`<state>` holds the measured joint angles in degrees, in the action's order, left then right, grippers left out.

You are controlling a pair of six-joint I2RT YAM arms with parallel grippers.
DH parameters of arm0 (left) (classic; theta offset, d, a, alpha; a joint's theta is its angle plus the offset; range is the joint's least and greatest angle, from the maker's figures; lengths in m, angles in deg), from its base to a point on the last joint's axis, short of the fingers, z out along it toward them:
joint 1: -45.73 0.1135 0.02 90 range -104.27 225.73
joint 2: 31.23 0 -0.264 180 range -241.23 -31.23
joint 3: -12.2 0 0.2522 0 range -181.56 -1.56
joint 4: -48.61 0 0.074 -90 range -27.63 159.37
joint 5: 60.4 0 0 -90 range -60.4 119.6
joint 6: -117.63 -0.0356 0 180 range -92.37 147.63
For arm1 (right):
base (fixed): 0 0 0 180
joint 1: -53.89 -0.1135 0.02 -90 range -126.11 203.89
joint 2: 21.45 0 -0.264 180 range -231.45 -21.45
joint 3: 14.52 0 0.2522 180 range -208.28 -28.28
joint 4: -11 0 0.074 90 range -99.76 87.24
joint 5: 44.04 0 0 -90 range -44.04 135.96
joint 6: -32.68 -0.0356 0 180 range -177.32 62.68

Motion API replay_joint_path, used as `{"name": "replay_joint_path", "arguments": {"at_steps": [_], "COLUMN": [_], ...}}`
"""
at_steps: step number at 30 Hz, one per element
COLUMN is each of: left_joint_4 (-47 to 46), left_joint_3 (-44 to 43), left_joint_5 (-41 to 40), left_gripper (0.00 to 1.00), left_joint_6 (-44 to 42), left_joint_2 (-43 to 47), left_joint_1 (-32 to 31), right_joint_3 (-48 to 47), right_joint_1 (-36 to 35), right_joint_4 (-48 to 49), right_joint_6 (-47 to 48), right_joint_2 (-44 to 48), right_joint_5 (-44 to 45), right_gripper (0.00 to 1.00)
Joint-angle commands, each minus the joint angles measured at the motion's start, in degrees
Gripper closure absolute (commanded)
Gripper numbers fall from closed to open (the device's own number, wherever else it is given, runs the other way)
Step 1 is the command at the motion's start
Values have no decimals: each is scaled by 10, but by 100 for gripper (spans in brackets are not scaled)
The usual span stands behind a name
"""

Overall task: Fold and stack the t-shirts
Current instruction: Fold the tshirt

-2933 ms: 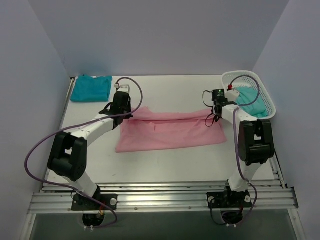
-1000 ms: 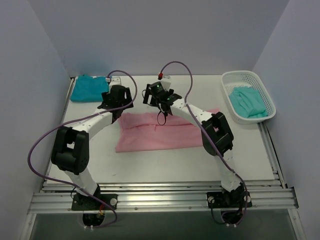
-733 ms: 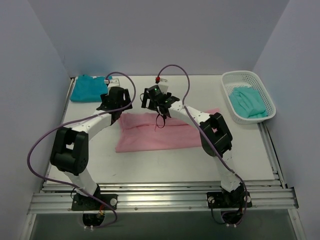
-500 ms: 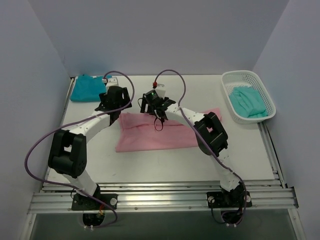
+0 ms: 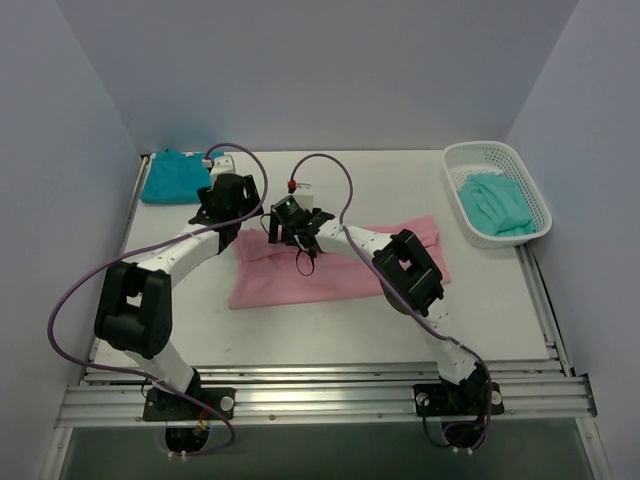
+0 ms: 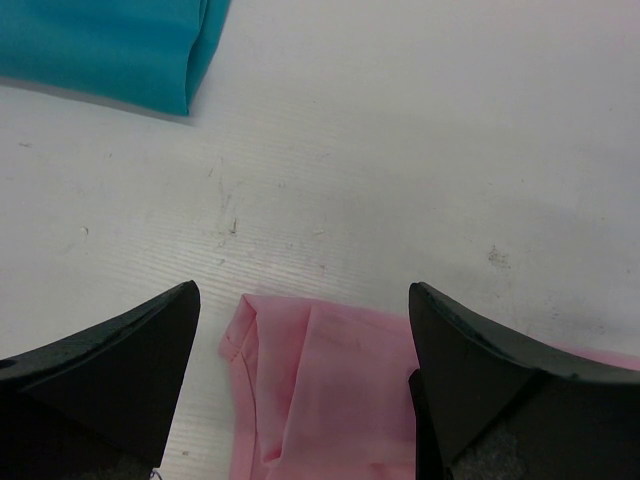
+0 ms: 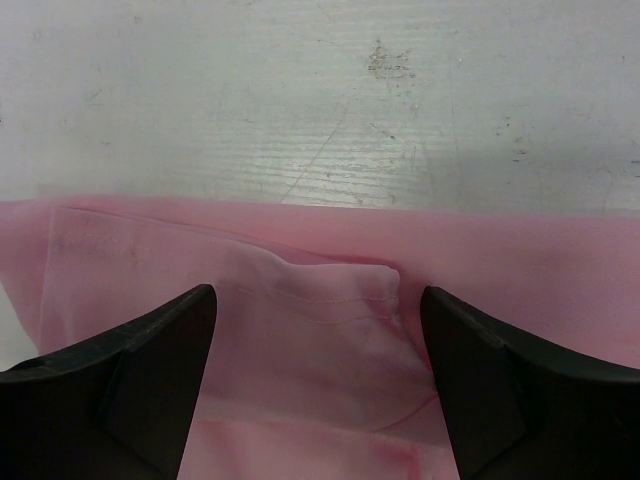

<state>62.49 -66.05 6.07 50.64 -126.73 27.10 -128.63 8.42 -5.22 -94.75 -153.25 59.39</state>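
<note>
A light pink t-shirt [image 5: 340, 265] lies as a long folded strip in the middle of the table. My left gripper [image 5: 236, 222] stands open over its far left corner [image 6: 320, 390], with the black fingers [image 6: 110, 370] on either side and not touching it. My right gripper [image 5: 292, 235] hovers open over the shirt's far edge, and a folded-in sleeve flap [image 7: 320, 310] lies between its fingers [image 7: 510, 380]. A deep teal t-shirt [image 5: 180, 175] sits folded at the back left, also seen in the left wrist view [image 6: 110, 45]. A mint-teal t-shirt [image 5: 497, 203] lies in the basket.
The white mesh basket [image 5: 497, 150] stands at the back right corner. Grey walls close in the table on the left, back and right. Purple cables loop above both arms. Bare white tabletop [image 7: 330, 100] lies beyond the pink shirt's far edge.
My right arm has swung from the shirt's right end, by the basket, across to its left part, close to my left gripper. Its jaws have opened. The left gripper has barely moved.
</note>
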Motion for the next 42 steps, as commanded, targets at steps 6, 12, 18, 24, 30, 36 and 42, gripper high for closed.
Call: {"name": "replay_joint_path", "arguments": {"at_steps": [6,12,18,24,30,36,42], "left_joint_4": [-27,-28,-26,-27,-27,-28,-29], "left_joint_3": [3,5,5,5,7,12,16], "left_joint_5": [2,1,-4,-2,0,0,1], "left_gripper": [6,6,6,6,6,6,6], "left_joint_6": [6,6,5,4,5,5,6], "left_joint_2": [17,16,16,17,20,25,26], "left_joint_1": [4,4,4,5,5,5,5], "right_joint_3": [-38,-60,-68,-66,-53,-32,6], "right_joint_1": [-13,-16,-18,-20,-19,-20,-26], "right_joint_4": [-27,-38,-42,-49,-48,-44,-41], "right_joint_6": [6,13,15,15,15,12,10], "right_joint_2": [-1,-1,-10,-9,-1,11,47], "right_joint_5": [26,31,26,28,34,37,45], "right_gripper": [22,25,64,95,100,100,100]}}
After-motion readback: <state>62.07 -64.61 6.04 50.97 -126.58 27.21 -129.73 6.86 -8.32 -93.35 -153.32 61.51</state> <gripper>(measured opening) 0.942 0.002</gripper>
